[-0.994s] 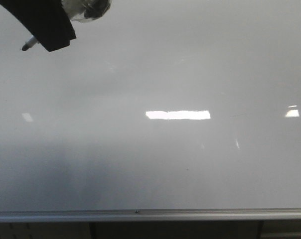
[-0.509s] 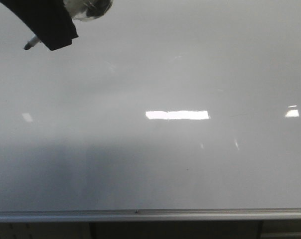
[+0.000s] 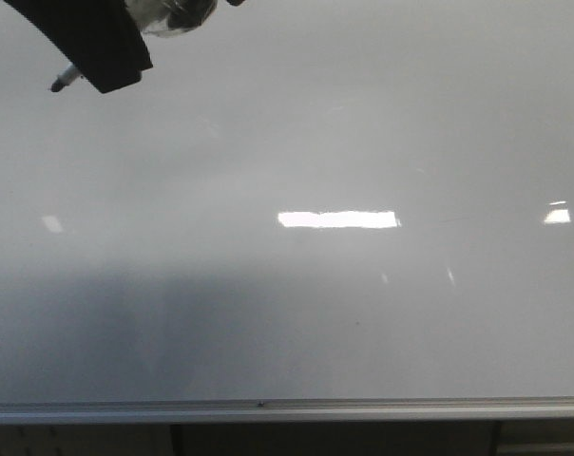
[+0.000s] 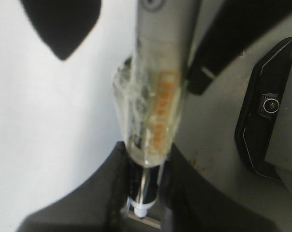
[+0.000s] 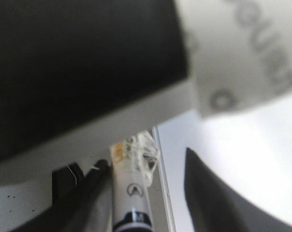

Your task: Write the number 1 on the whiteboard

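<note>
The big shiny white whiteboard with a silver metal bottom edge [image 3: 296, 313] fills almost the whole front view. It looks bare. No black stroke for the number 1 shows anywhere on it, so the writing seems not started.

In the upper left of the frame, the black left gripper [image 3: 102, 52] holds a white marker pen with a black tip [image 3: 63, 81]. The tip points down and left, just off the board or barely near it; I cannot tell if it touches.

In the left wrist view the black fingers [image 4: 112, 193] are squeezed on the pen [image 4: 158, 106].

The right gripper [image 5: 136, 212] also has a pen [image 5: 129, 198] between its fingers, but I cannot tell if they pinch it.
</note>
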Controlling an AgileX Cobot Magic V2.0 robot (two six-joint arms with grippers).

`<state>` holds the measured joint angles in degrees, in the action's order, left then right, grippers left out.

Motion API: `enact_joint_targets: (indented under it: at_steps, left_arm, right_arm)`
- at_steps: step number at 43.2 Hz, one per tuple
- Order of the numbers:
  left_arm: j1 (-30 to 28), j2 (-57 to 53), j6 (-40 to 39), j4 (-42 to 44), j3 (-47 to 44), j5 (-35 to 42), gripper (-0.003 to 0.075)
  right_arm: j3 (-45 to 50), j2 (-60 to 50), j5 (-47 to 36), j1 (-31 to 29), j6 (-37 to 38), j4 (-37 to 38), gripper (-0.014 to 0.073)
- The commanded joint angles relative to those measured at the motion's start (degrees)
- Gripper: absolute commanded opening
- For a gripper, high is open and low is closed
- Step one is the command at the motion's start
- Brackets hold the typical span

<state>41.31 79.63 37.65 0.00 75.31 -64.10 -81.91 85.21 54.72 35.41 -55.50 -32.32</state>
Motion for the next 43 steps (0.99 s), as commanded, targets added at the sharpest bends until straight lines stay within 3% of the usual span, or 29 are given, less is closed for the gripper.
enact_joint_targets:
  at_steps: [1,12,21,26,31,35,43]
  left_arm:
    - [0.5,-2.1,0.0,0.0,2.0,2.4,-0.0012]
    - [0.5,-2.1,0.0,0.0,2.0,2.4,-0.0012]
    - [0.5,-2.1,0.0,0.0,2.0,2.6,0.0009]
    - [0.5,-2.1,0.0,0.0,2.0,3.3,0.0165]
    - [0.5,-2.1,-0.3,0.6,2.0,3.3,0.0387]
    - [0.0,-2.2,-0.5,0.6,2.2,3.2,0.0498]
    - [-2.7,-4.1,-1.6,0.6,2.3,3.0,0.0514]
  right_arm:
    - [-1.8,-1.9,-2.1,0.2,-0.4,-2.5,0.0244]
    - [-1.8,-1.9,-1.3,0.2,-0.4,-2.5,0.0088]
    - [-1.8,-1.9,-0.9,0.2,-0.4,-2.5,0.0009]
    - [-1.8,-1.9,-0.9,0.2,-0.4,-2.5,0.0002]
    - [-1.8,-1.9,-0.6,0.2,-0.4,-2.5,0.0002]
    - [-1.8,-2.1,-0.1,0.1,-0.1,-2.2,0.0002]
    - [-1.8,-3.4,1.0,-0.9,2.7,1.9,0.0002]
